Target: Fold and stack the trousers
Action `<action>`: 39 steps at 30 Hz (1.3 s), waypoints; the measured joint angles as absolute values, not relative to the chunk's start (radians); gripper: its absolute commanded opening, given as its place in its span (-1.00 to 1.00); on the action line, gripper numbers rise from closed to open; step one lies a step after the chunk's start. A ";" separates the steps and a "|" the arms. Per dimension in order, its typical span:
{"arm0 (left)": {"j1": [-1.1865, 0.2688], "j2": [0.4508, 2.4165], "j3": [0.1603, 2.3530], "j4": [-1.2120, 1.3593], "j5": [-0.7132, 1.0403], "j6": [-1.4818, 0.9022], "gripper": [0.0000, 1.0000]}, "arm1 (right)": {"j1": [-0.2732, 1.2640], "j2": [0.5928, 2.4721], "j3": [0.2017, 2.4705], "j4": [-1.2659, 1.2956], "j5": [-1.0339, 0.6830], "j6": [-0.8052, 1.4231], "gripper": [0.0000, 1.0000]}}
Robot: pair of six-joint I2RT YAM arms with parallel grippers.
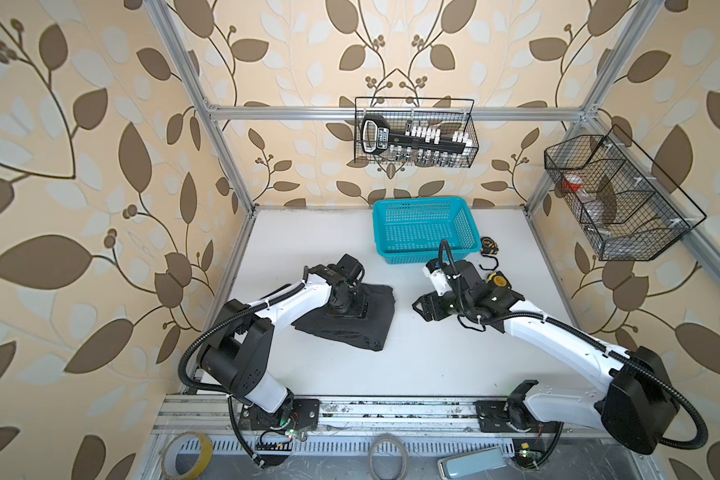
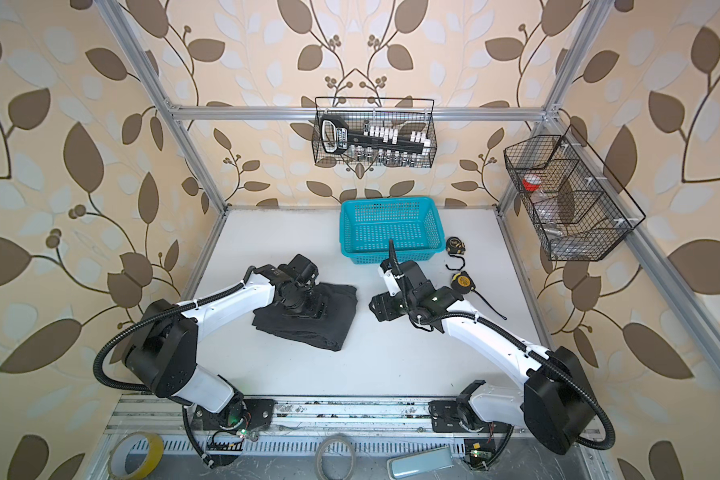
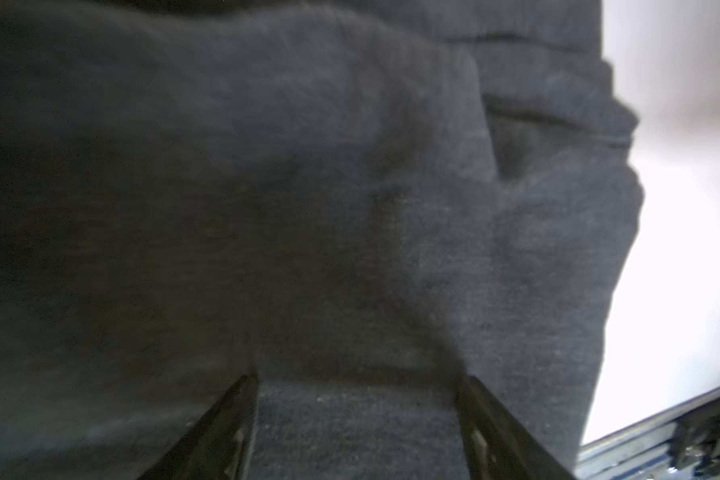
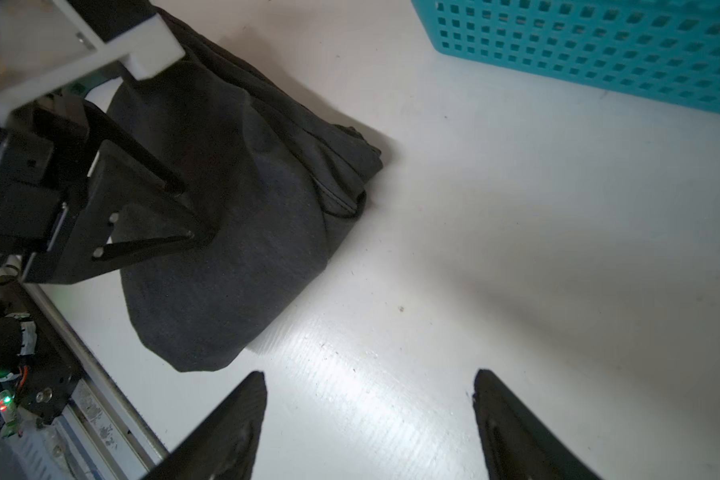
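Look at the trousers (image 1: pixel 373 320): folded into a thick dark bundle, lying on the left half of the white counter (image 1: pixel 308 245), apart from the blue basket (image 1: pixel 420 202) at the back. Same place in both top views.

Find the left gripper (image 1: pixel 348 309) right on top of that bundle, pointing down and touching the cloth. Jaws spread wide in the left wrist view, with cloth lying flat between them, not pinched. Holding nothing, by the look of it.

Find the right gripper (image 1: pixel 420 309) over bare counter, near the right side of the bundle but not touching it. Jaws wide too, with only white counter between them in the right wrist view. Holding nothing.

So, from the right gripper, go left to reach the trousers. From the left gripper, go nowhere: right there on top. Left arm nearer, then.

Long side runs left to right: bundle wider than deep. Smooth round fold toward the front. Loose layered edges toward the back right corner, on the basket side.

Probably folding done and stacking not yet done. Likely best to grab from two sides, so as not to spill the layers.
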State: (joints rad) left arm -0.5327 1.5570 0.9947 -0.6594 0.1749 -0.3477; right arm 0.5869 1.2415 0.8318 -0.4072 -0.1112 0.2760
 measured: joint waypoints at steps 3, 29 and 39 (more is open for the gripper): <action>-0.543 1.598 0.985 -0.624 0.147 -0.319 0.55 | 0.566 1.217 0.814 -0.408 -0.101 0.275 0.59; -0.320 2.069 1.531 -0.645 0.028 -0.159 0.57 | 0.548 1.201 0.810 -0.376 -0.078 0.266 0.60; -0.284 2.312 1.916 -0.700 0.030 -0.120 0.60 | 0.521 1.221 0.810 -0.371 -0.079 0.262 0.60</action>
State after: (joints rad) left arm -0.2840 2.3119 1.9163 -0.6998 0.0296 -0.1204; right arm 0.5205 1.2213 0.8104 -0.3714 -0.0792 0.2619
